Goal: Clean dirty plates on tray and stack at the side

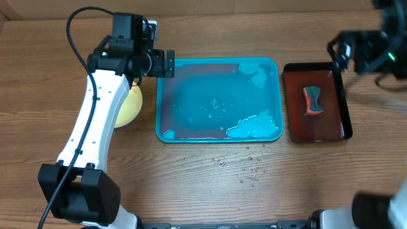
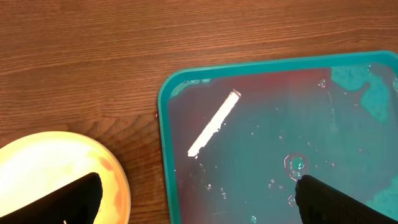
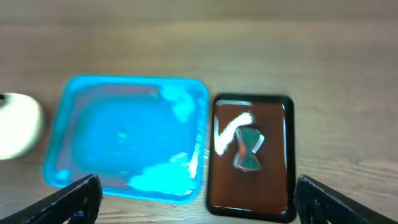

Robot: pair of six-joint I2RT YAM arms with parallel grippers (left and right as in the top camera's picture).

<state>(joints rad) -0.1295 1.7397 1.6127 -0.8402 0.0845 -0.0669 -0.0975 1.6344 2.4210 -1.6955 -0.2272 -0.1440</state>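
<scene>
Looks basically done to me: the plates (image 2: 56, 168) sit on the worktop under the left tool's (image 2: 199, 202) left finger, only a yellow one showing, just off the tray (image 2: 163, 106), which holds nothing but pinkish water. The left tool and right tool (image 3: 199, 205) both gape, empty. I'd lift straight up so no finger clips the plates. No readable brands or writing anywhere
</scene>
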